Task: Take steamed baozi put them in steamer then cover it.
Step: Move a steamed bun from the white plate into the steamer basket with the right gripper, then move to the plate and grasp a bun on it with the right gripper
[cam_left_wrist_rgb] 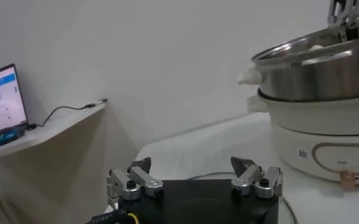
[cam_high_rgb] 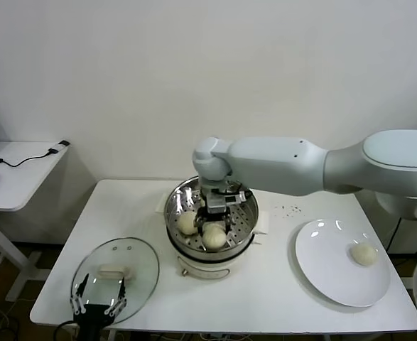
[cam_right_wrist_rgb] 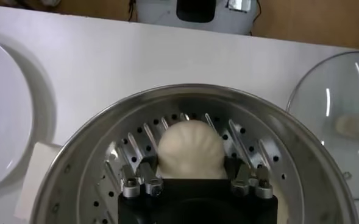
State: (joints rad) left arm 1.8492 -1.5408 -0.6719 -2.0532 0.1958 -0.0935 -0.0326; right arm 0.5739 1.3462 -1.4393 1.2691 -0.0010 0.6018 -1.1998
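The steamer stands mid-table, steel pot on a white base. Three baozi lie on its perforated tray: one to the left, another nearer me, a third at the back, mostly hidden. My right gripper reaches down into the pot. Its fingers sit against both sides of that nearer baozi, which rests on the tray. One more baozi sits on the white plate at the right. The glass cover lies flat at the front left. My left gripper hovers open over its near edge.
A low white side table with a laptop and cable stands off to the left. The steamer's white side handle juts out toward the left. Small dark specks dot the tabletop behind the plate.
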